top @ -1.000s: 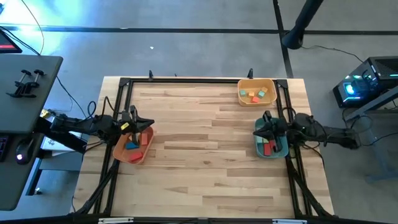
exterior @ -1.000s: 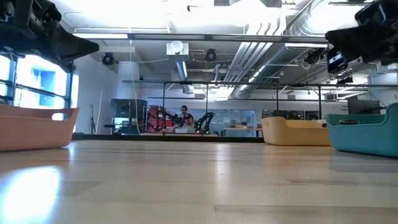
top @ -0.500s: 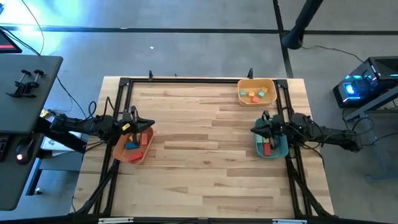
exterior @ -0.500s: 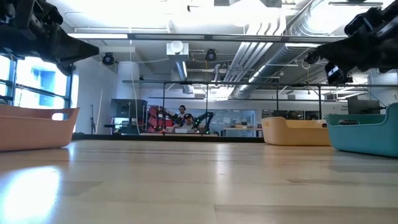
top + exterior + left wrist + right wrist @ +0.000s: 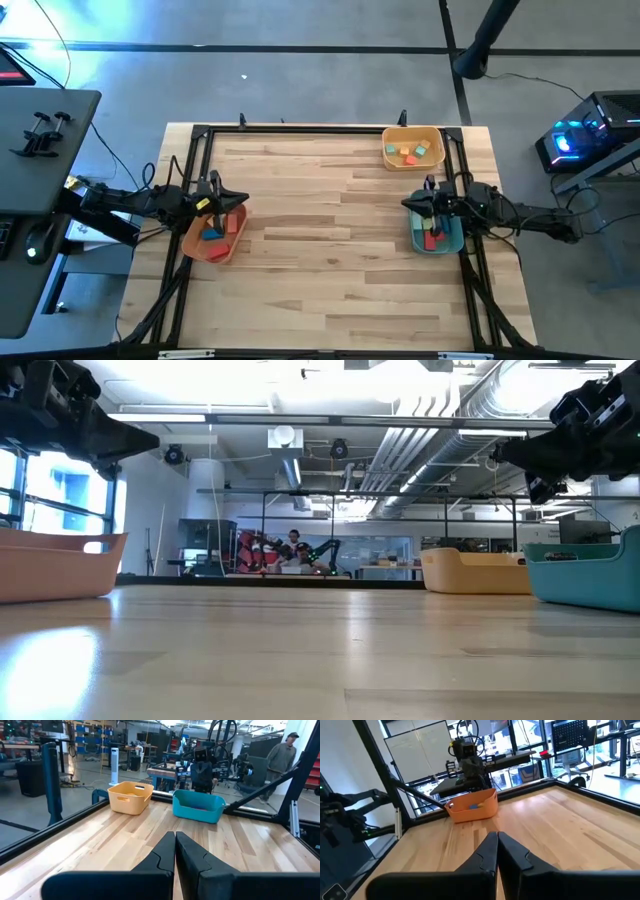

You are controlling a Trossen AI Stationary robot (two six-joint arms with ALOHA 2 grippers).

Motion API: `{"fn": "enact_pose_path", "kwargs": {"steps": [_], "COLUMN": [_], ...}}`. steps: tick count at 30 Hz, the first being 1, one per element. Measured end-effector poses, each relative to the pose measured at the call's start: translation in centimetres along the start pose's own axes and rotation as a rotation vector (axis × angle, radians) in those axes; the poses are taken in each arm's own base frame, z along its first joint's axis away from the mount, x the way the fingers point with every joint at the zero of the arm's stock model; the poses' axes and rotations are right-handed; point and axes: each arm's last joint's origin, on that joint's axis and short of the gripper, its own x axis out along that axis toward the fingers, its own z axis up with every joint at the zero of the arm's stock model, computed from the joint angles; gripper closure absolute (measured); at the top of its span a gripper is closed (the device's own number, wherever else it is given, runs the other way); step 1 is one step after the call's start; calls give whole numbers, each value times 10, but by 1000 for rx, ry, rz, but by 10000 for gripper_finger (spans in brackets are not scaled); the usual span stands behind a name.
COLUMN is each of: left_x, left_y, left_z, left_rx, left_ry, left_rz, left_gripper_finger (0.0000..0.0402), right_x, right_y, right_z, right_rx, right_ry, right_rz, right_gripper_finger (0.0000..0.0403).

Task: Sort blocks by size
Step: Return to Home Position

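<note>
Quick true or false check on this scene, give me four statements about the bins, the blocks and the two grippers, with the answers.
1. The left gripper and the right gripper are both shut, holding nothing. True.
2. A red block lies loose mid-table. False: the table shows none loose; the blocks in view lie in bins.
3. The yellow bin holds several blocks. True.
4. The left gripper hangs over the teal bin. False: it is over the orange bin; the right gripper is at the teal one.
</note>
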Motion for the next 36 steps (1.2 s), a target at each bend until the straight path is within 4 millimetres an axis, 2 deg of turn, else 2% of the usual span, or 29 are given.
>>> {"fn": "enact_pose_path", "kwargs": {"steps": [13, 17, 27, 34, 36], "left_x": [-1, 4, 4, 6, 7], "left_y": [0, 0, 2, 11, 15], "left_z": [1, -8, -7, -7, -6], "left_rx": [-18, -45, -54, -54, -106], "left_ry": [-14, -83, -88, -100, -108], "left_rz": [-6, -4, 23, 118, 144], "left_gripper_finger": [401, 401, 401, 401, 402], "right_x": [0, 0, 0, 0, 0], "right_y": [1, 1, 1, 1, 1], "right_z": [0, 0, 0, 0, 0], "right_rx": [-3, -3, -3, -3, -3], "right_ry": [-4, -5, -2, -1, -1], "right_rz": [6, 6, 6, 9, 9], "right_gripper_finger": [402, 402, 402, 402, 402]}}
